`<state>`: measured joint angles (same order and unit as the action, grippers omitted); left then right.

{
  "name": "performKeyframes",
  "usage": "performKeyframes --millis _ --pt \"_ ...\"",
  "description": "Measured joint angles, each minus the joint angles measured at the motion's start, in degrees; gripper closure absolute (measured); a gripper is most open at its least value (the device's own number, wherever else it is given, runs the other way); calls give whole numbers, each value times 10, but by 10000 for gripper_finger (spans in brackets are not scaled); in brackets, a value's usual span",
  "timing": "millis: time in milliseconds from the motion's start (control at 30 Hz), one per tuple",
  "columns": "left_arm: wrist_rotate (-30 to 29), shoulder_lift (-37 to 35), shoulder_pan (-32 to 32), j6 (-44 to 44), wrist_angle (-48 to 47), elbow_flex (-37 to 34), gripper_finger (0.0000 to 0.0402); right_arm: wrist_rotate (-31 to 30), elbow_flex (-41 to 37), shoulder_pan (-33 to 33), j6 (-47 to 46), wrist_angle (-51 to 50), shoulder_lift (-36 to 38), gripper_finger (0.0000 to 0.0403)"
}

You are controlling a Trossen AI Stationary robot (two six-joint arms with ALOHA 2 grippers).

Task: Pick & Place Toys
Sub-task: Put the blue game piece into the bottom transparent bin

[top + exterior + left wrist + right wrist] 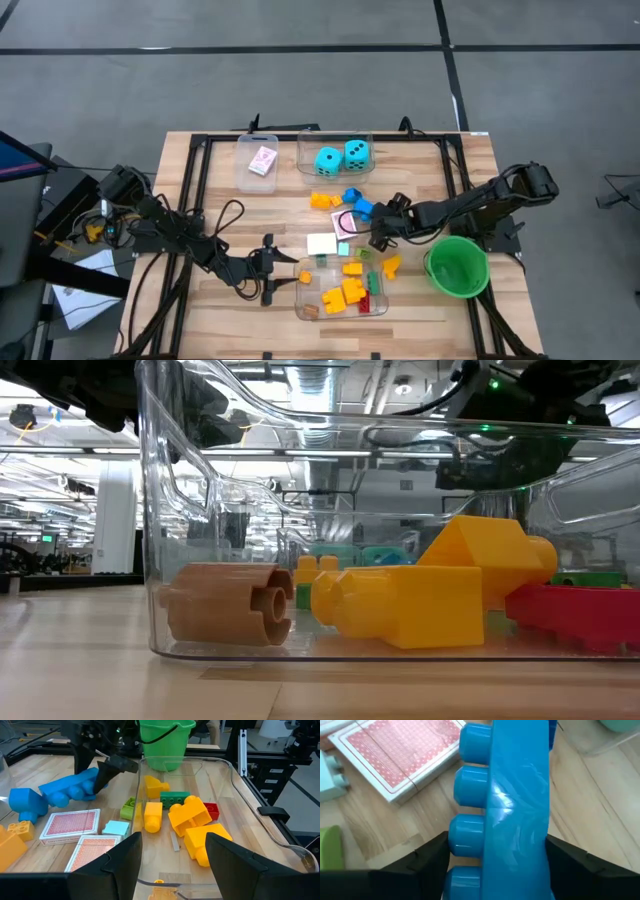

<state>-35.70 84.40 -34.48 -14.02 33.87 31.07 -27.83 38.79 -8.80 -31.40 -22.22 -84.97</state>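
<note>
- the right gripper reaches in from the right edge of the wooden table to the table's middle. its jaws are clenched on a long blue brick, studs lined up along 1 side, held just above the wood.
- in the left wrist view the same blue brick sits between dark fingers, beside a second blue brick and above 2 pink-backed cards that lie flat.
- the left gripper is held up near the front edge, just beside the left wall of a clear tub. its fingers are spread apart, released, grasping nothing.
- that tub holds yellow bricks, a red brick, a green brick and a tan piece.
- loose on the wood near the tub: a small lime brick, a pale cyan piece, an orange brick and a yellow brick.
- at the back edge, a second clear tub holds 2 cyan black-dotted dice; a smaller tub to its left holds 1 pink card.
- a green round bowl stands near the right edge, by the right arm.
</note>
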Motion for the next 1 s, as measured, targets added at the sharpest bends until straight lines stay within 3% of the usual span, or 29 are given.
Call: performKeyframes --millis 267,500,733,1000 --pt "0 0 0 0 0 0 189 9 0 -12 1 -9 10 142" --pt "0 0 0 0 -3 0 189 7 0 -38 -1 -21 87 142" --pt "0 0 0 0 -5 0 189 4 0 -110 -1 -25 195 142" --pt "0 0 0 0 -5 0 189 -54 0 -208 -1 3 266 142"
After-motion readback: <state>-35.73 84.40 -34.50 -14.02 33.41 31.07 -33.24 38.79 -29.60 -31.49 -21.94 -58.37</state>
